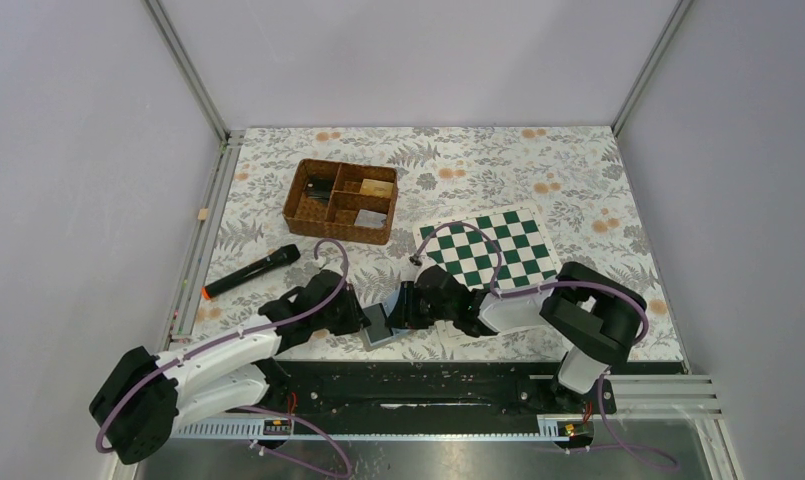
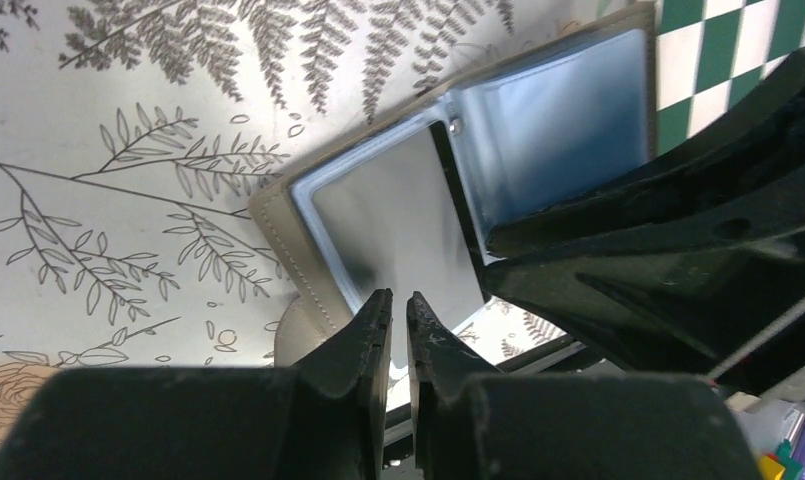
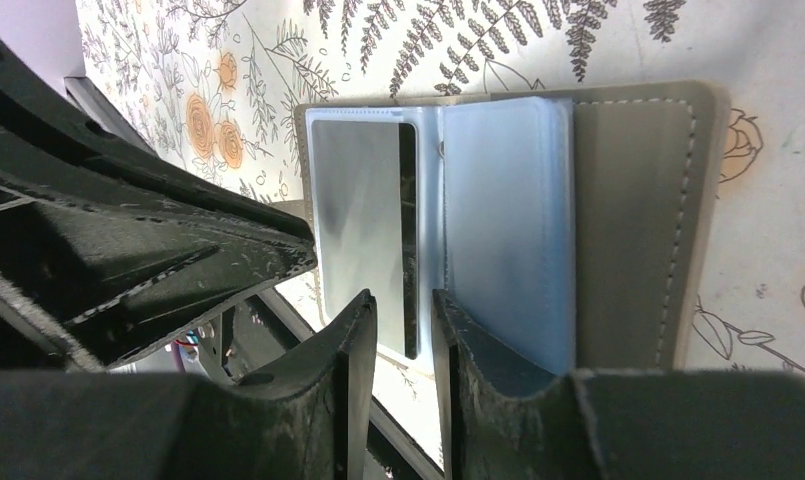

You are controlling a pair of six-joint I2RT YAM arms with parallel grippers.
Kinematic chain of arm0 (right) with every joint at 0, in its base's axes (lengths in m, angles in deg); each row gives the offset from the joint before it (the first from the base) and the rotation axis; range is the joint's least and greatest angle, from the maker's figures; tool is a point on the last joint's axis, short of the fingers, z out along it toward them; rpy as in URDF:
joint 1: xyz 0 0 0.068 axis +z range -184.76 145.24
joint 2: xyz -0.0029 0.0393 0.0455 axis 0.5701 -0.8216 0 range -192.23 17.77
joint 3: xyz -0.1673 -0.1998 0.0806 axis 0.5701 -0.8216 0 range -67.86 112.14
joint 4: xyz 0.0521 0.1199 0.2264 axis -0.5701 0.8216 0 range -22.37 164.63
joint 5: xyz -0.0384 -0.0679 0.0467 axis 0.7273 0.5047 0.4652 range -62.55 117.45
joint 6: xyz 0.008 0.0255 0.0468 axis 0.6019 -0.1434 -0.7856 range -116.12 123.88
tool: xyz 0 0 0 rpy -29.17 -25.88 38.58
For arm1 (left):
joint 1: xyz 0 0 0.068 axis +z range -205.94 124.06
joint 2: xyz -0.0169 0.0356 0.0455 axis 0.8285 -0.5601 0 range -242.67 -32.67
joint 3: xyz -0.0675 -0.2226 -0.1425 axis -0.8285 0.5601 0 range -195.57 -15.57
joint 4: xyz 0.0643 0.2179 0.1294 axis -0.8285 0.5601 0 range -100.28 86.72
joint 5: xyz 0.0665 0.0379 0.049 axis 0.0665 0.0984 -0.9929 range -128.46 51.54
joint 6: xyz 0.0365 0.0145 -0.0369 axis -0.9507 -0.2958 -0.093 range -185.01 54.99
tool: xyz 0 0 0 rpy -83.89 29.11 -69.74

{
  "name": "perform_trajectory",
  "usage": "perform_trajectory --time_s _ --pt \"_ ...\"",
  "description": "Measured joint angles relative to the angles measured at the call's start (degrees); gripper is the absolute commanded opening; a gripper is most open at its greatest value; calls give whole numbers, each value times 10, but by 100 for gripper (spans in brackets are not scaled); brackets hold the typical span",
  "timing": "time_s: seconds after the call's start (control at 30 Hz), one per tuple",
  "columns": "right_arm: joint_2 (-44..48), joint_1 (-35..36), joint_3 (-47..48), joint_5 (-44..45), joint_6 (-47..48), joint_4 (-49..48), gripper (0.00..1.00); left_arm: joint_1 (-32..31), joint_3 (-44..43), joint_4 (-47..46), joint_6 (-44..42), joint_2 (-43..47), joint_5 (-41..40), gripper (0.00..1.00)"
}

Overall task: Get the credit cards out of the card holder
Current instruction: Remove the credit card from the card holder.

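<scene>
Left tool point(image 2: 399, 298) — pinching card holder point(image 2: 548, 130) | right tool point(image 3: 401, 297) — slightly spread astride card point(image 3: 358, 220)

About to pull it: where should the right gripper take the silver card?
The silver card lies flat in the card holder's left page, which frames its other edges; so likely take its long edge beside the fold, from the right, where the right gripper sits.

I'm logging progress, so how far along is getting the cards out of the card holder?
Done: the card holder lies open. In hand: the left pincer seems to pinch its edge, and the right pincer stands open over a silver card. To do: that card sits in its sleeve, not yet pulled out.
</scene>
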Motion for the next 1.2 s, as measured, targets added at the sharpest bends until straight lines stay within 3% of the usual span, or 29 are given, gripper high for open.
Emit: perform_trajectory --time_s 0.73,0.83,1.03,1.2 --pt "-36 -19 -9 -48 -27 -79 33 0 24 -42 15 -22 0 9" --pt "-43 -20 -9 -53 -32 -92 27 0 25 -45 15 -24 1 9" --pt "-47 -25 -28 -62 -45 -122 3 0 25 -48 15 -27 2 9" --pt "-47 -31 -36 -71 -56 -144 1 0 25 -54 15 -34 1 9"
